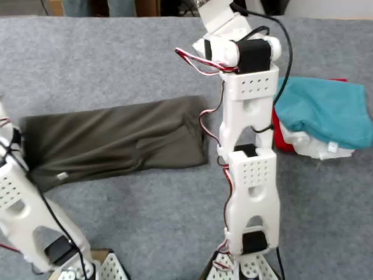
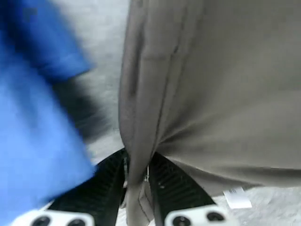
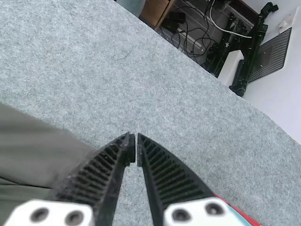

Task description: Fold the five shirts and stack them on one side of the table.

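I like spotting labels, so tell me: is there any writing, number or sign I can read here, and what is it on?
No text is readable.
White tag on the olive shirt: too blurred to read.
Small tag in the pile of shirts: too small to read.

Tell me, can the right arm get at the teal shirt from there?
Probably yes. The teal shirt lies on top of the pile right beside the right arm, with only bare table between them. The right gripper is shut on nothing, so it would have to open first.
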You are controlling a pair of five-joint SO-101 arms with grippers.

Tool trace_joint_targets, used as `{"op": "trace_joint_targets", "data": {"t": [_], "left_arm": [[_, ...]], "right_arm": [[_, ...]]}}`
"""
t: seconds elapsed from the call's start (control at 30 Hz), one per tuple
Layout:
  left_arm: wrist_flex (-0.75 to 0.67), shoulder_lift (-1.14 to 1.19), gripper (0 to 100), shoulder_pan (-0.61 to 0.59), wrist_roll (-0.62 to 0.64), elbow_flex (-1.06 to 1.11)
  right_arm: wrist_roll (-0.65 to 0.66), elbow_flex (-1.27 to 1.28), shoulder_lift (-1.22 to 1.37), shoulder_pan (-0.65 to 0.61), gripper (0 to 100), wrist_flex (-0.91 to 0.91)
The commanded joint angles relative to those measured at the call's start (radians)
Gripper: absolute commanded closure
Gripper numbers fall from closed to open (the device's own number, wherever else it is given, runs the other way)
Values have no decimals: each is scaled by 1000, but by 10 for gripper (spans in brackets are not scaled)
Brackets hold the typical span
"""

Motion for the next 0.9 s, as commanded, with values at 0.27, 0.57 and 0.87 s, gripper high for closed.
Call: {"op": "trace_joint_targets", "data": {"t": [0.27,0.57,0.87], "left_arm": [[20,-141,972,182,-12,38],[18,-377,972,581,163,102],[-2,-431,971,1006,347,97]], "right_arm": [[5,-28,-81,80,983,3],[-58,-1,-140,258,983,5],[68,-21,-174,405,982,5]]}}
